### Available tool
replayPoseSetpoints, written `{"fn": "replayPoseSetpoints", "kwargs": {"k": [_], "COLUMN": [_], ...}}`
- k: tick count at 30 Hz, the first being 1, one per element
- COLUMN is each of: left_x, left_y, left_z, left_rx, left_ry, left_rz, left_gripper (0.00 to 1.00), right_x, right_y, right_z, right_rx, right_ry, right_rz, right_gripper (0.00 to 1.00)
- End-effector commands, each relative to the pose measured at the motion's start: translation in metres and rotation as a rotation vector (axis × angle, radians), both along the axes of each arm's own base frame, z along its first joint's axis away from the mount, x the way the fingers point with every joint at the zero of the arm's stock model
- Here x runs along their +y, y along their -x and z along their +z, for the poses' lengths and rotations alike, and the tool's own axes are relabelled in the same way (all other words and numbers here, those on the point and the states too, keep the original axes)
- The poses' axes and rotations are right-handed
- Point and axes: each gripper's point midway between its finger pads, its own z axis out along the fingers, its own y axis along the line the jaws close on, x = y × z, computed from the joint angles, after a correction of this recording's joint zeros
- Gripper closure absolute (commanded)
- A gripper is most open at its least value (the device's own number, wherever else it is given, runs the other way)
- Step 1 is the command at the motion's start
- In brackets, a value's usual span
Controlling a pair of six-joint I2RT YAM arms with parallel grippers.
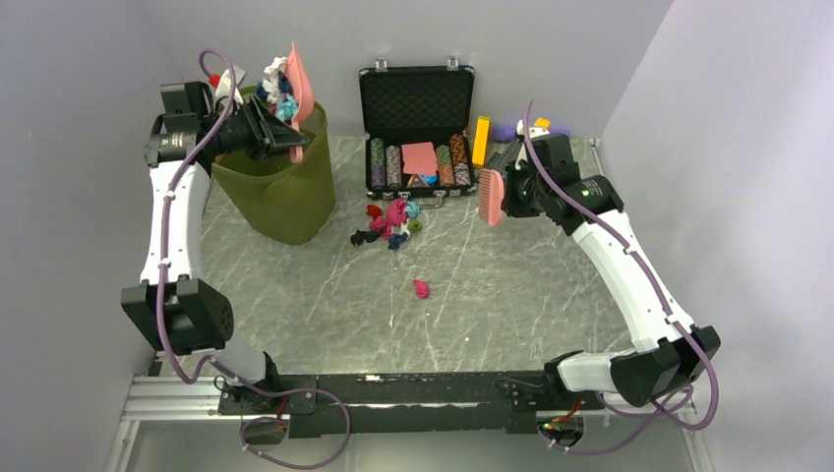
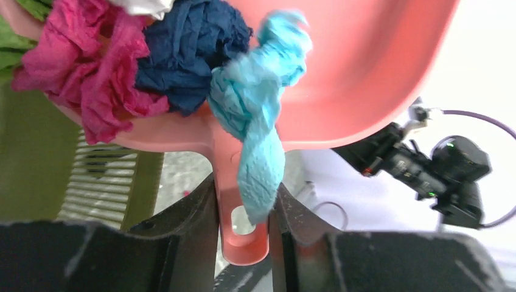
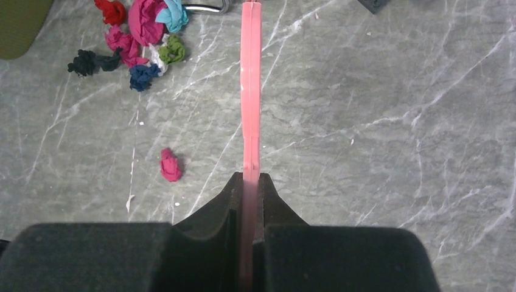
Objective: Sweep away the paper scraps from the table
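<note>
Top external view first: my left gripper [image 1: 283,136] is pinched tight on the handle of a pink dustpan [image 1: 301,88], which I've got tipped up steeply over the olive green bin [image 1: 280,197] at the back left of the table [image 1: 551,295]. A bunch of paper scraps [image 1: 277,84] sits bunched in the pan above the bin's mouth.

From the left wrist camera, both fingers [image 2: 198,213] press on the dustpan handle from either side. A magenta wad [image 2: 91,73], a dark blue wad [image 2: 182,55] and a light blue wad [image 2: 255,103] are in the pan, and the light blue one droops down along the handle, right between my fingers.

My right gripper [image 1: 505,189] is clamped on a pink brush [image 1: 490,197], held near the front right corner of the open black chip case [image 1: 417,98]. In the right wrist view the brush [image 3: 251,79] shows edge-on, squeezed between the two closed fingers [image 3: 219,204].

Plenty of scraps are on the table too: a loose pile [image 1: 391,224] in front of the case, just right of the bin, in magenta, red, dark blue, green and light blue. One lone magenta wad [image 1: 422,288] lies apart from it, nearer to me. Both show in the right wrist camera, pile [image 3: 140,42] at top left, single wad [image 3: 170,165] left of the brush.
</note>
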Motion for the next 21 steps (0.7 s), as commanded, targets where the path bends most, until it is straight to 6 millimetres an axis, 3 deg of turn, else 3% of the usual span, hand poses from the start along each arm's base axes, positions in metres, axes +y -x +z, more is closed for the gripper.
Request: {"fn": "replayPoseSetpoints", "kwargs": {"k": [1,15,21], "left_x": [-0.024,-0.002,0.001], "left_y": [0.017,0.026,0.023], "left_z": [0.047,0.063,0.053], "left_rx": [-0.058,-0.051,-0.021], "left_ry": [0.33,0.732,0.774], "left_rz": [-0.207,-0.181,-0.152], "left_gripper": [1.0,1.0,1.0], "right_x": [0.005,0.009,0.008], "right_y": [0.001,0.002,0.004], "right_z": [0.016,0.018,0.017], "right_rx": [-0.061,-0.061,-0.061], "right_ry": [-0.059,-0.081,-0.083], "right_rz": [0.002,0.012,0.013], "right_gripper": [1.0,1.0,1.0]}}
